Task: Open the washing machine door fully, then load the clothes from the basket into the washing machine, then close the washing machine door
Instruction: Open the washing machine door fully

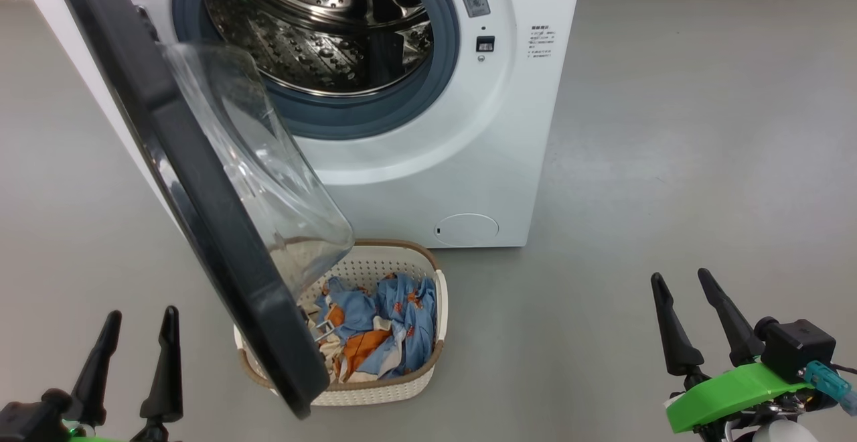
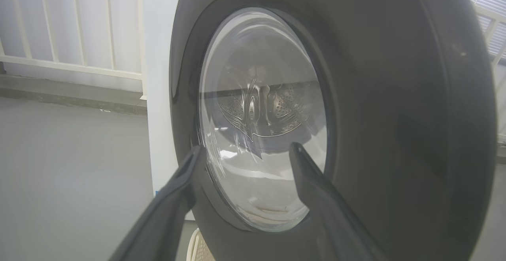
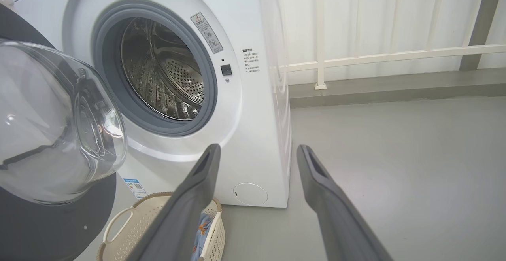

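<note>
Nearest the head camera, the left gripper [image 1: 142,315] hangs at the lower left, its 2 dark fingers spread with nothing between them. The right gripper [image 1: 681,276] at the lower right is likewise released and empty, well apart from everything, over bare grey floor [image 1: 669,161].

Between them the washing machine door [image 1: 201,181] stands roughly half open, hinged on the robot's left. Its glass bowl [image 1: 268,181] overhangs the left part of the basket [image 1: 438,295]. That basket sits on the floor just in front of the washing machine [image 1: 469,161] with the clothes [image 1: 395,315] heaped inside, so the lift to the drum [image 1: 315,33] is short.

I judge step 1 unfinished: the door wants swinging wider, since it covers part of the clothes. The left wrist view faces the door's outer side from near by, so that arm seems placed for the door. The right gripper has the clearer path to the basket.
</note>
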